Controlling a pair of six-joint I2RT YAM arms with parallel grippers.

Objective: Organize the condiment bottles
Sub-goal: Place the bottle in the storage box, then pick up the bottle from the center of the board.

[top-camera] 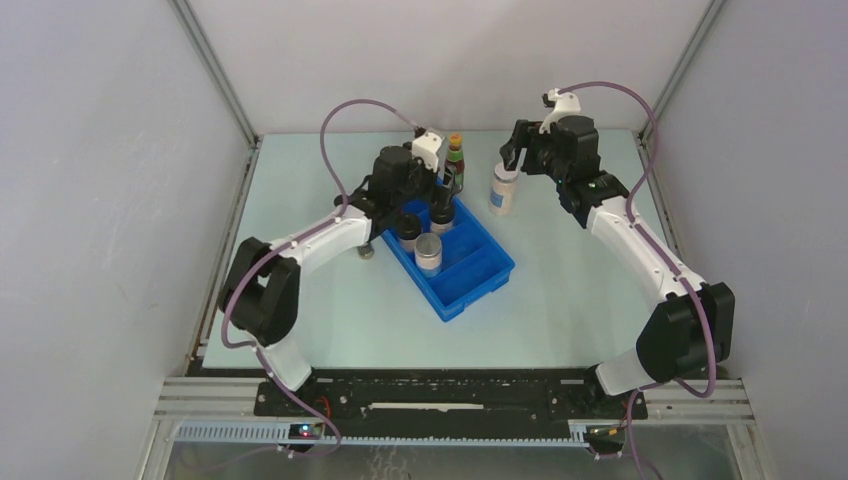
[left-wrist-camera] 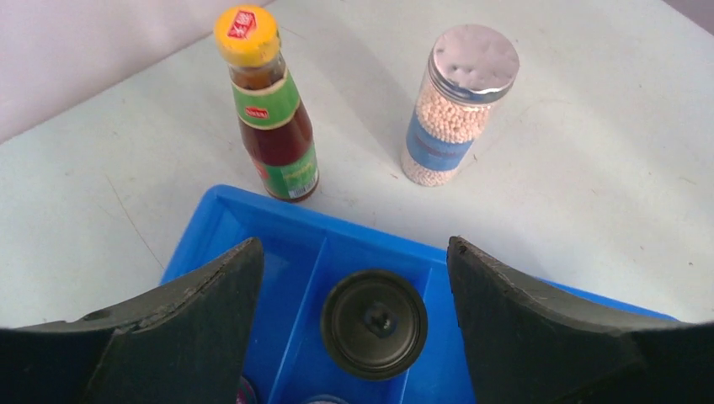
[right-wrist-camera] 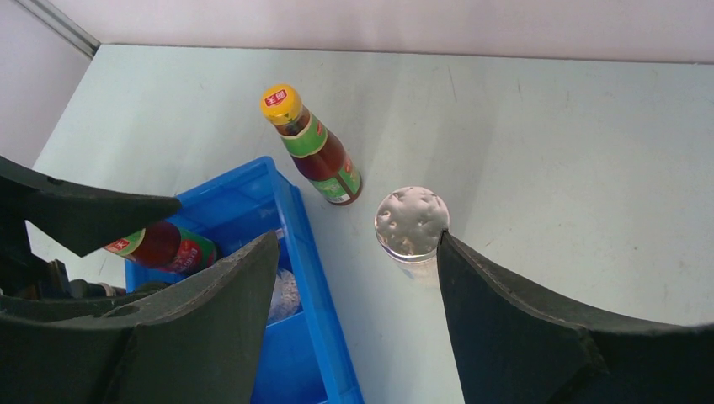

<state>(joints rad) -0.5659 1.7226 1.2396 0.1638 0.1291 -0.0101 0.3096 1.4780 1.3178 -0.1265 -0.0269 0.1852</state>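
Mid-sort. The left claw (left-wrist-camera: 354, 248) hangs released, jaws wide apart, straight over a short black-lidded spice jar (left-wrist-camera: 375, 322) that sits upright in a far compartment of the blue divided plastic tray (left-wrist-camera: 210, 220). Nothing is gripped and the fingers are clear of the lid on both sides, so that placing looks done. The step in hand is on the other side. The right claw (right-wrist-camera: 356, 238) is also released, poised above the tall clear jar of pale beads with a silver screw cap (right-wrist-camera: 412, 223). That jar stands on the pale table (right-wrist-camera: 547, 126) near the tray's far end, outside it. It is upright, long axis vertical, cap pointing up at the wrist camera. It sits off-centre in the opening, close against the finger on the right of that view (touching or only overlapping, can't tell). Next move, as I judge it: shift sideways to centre the jar, drop past the cap to the body, clench, lift straight up, and carry to a free compartment. The risk is that a nudge from that near finger tips a tall, narrow jar. The tall dark-red sauce bottle with a yellow cap and green label (left-wrist-camera: 274, 126) is outside too. It is upright, axis vertical, cap up, just beyond the tray's far rim, near the bead jar but apart from it. A second dark-red bottle (right-wrist-camera: 164, 247) stands upright in the tray, axis vertical, cap end hidden behind dark gripper parts.
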